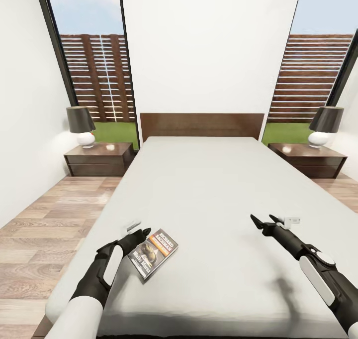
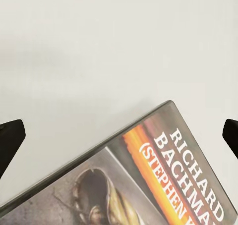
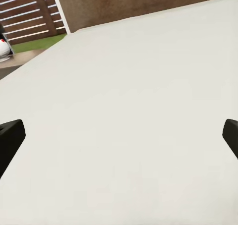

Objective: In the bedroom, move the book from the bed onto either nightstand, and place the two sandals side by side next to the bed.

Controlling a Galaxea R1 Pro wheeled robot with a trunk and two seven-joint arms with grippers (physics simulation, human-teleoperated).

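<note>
White walls and tall windows with a slatted brown fence frame the bed [image 1: 209, 189], whose smooth pale-grey mattress meets a flat dark-brown headboard [image 1: 201, 125] between two glossy nightstands [image 1: 99, 158]. The book [image 1: 152, 253], a thin glossy paperback with an orange band, lies flat near the mattress's front-left edge, directly at the wide-spread left gripper [image 1: 141, 236]. The right gripper [image 1: 263, 221] hovers well apart, also spread wide.

The book [image 2: 148, 180] carries the only readable text. In the left wrist view its cover shows "RICHARD BACHMA…" in white capitals, cut off by the picture's edge, and beside it "(STEPHEN…" on an orange band. In the head view "RICHARD BACHMAN" on the book [image 1: 152, 253] can be made out.
</note>
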